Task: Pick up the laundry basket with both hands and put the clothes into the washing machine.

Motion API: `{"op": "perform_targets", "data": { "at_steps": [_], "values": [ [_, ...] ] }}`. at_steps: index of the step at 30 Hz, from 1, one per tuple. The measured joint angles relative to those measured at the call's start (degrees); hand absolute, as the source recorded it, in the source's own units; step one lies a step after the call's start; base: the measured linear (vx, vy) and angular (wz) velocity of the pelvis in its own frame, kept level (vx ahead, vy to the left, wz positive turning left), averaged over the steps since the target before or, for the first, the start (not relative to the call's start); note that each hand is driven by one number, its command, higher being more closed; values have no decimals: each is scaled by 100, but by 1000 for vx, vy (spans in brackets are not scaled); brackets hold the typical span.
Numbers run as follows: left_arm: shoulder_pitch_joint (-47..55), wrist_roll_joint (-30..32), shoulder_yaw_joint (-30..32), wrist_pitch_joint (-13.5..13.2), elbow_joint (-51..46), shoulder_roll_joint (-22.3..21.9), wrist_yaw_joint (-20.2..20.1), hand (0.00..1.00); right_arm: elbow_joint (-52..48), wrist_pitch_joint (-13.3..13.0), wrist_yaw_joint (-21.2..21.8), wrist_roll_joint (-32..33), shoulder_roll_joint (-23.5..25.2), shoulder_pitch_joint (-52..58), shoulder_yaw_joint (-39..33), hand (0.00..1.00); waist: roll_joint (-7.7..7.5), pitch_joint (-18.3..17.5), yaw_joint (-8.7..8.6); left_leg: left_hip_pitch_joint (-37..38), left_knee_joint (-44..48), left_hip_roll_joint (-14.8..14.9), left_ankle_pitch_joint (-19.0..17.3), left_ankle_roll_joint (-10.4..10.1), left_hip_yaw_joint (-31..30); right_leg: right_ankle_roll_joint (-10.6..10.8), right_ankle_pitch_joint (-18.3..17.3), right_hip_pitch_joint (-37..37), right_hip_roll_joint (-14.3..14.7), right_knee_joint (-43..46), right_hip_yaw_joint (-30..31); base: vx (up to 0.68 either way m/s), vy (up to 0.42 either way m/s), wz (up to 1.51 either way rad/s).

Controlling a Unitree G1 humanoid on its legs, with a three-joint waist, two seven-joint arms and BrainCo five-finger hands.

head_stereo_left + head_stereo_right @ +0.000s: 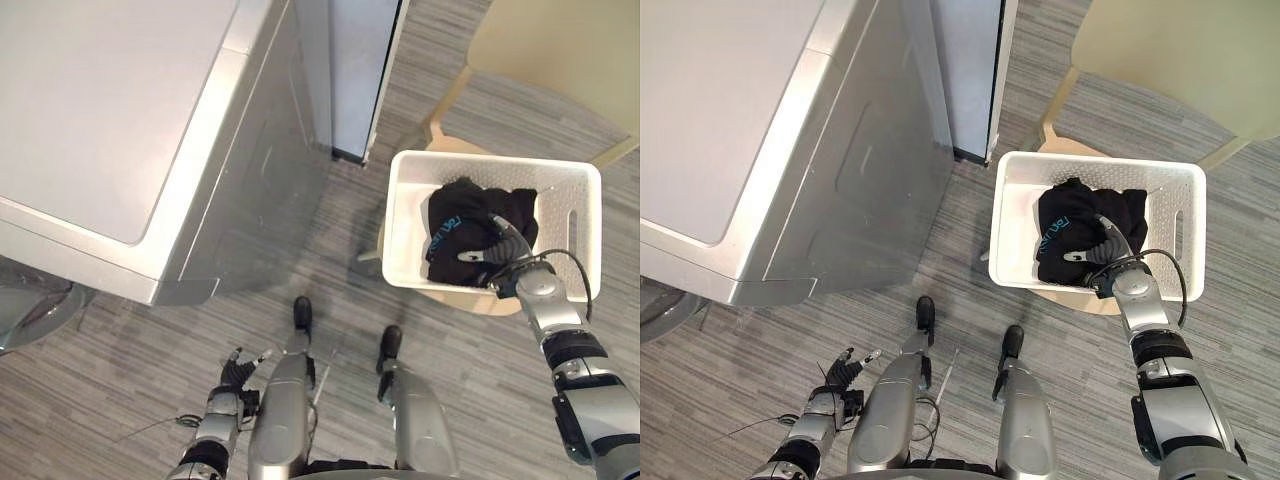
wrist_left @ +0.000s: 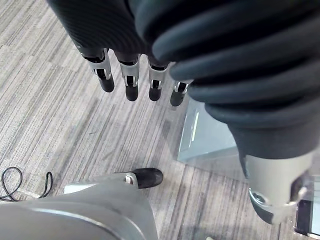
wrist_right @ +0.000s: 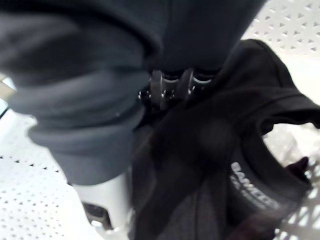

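At your left stands one washing machine (image 1: 110, 110). Nearer you, your left hand (image 1: 236, 375) hangs over the floor with its fingers (image 2: 131, 86) straight, apart and holding nothing (its wrist view makes that plain). They are well apart from the one white laundry basket (image 1: 575, 215), which sits on a pale wooden seat (image 1: 487, 302). Inside lies one heap of black clothes (image 1: 462, 215). Your right hand (image 1: 497, 256) is sunk in it, but its fingers are spread and it does not grip yet.
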Motion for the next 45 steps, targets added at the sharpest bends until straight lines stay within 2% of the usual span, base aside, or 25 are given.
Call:
{"op": "perform_targets", "data": {
  "at_steps": [6,7,12,15,19,23,29,33,39,40,45],
  "values": [
    [-274,-127,-153,-47,-366,-287,61,0,235,13,-254,-219,15,-471,146,0,1,114,-10,-519,24,-52,140,3,-208,-43,-220,-617,-149,524,-190,-5,-22,19],
    [-323,-145,-153,-57,-489,-337,120,0,302,12,-373,-337,55,-573,262,100,0,114,-4,-684,82,-53,144,-2,-287,-54,-304,-781,-202,694,-225,0,-31,27],
    [-368,-244,-148,-54,-612,-372,178,0,394,5,-725,-703,139,-884,638,100,-4,117,-13,-906,230,-110,142,-15,-433,-79,-540,-978,-337,1080,-439,5,-43,23],
    [-365,-245,-128,-50,-625,-408,241,0,382,-18,-737,-995,287,-912,806,100,-5,116,10,-915,252,-116,143,-19,-517,-116,-651,-964,-353,1190,-525,-1,-47,22],
    [-363,-243,-123,-30,-611,-461,246,0,405,-19,-720,-1029,700,-856,866,100,-7,116,25,-885,297,-101,144,-27,-529,-140,-721,-936,-353,1282,-549,7,-50,6],
    [-363,-241,-116,16,-580,-469,247,0,387,0,-595,-966,911,-557,801,100,-23,123,27,-698,315,-81,128,-46,-509,-140,-720,-726,-334,1247,-544,34,-27,-2],
    [-265,-238,-107,31,-560,-468,248,0,233,126,-652,-360,1195,143,-312,100,-49,115,16,-120,163,-21,98,-67,-340,-100,-678,-194,-259,980,-450,6,-4,-11],
    [-76,-239,-114,43,-533,-454,242,0,-439,163,-874,271,1250,689,-1331,100,-79,100,3,472,-145,33,107,-70,-210,-72,-580,297,-172,685,-369,34,0,-17],
    [410,-223,-132,47,-539,-451,210,0,-1664,159,-1137,1008,1286,1647,-2316,100,-199,-659,-58,953,-411,-8,125,-93,-240,-3,-535,853,-143,295,-432,87,2,3],
    [532,-223,-128,47,-571,-445,202,0,-1941,149,-1169,1075,1306,1796,-2434,100,-213,-845,-143,1039,-422,-33,125,-93,-264,10,-527,994,-145,206,-442,62,9,15],
    [945,-194,-133,100,-882,-407,73,0,-3086,35,-1207,1389,1596,2196,-2517,100,-207,-1420,-214,1526,-603,-101,122,-94,-236,85,-479,1446,-131,-71,-350,11,10,-6]
  ]
}}
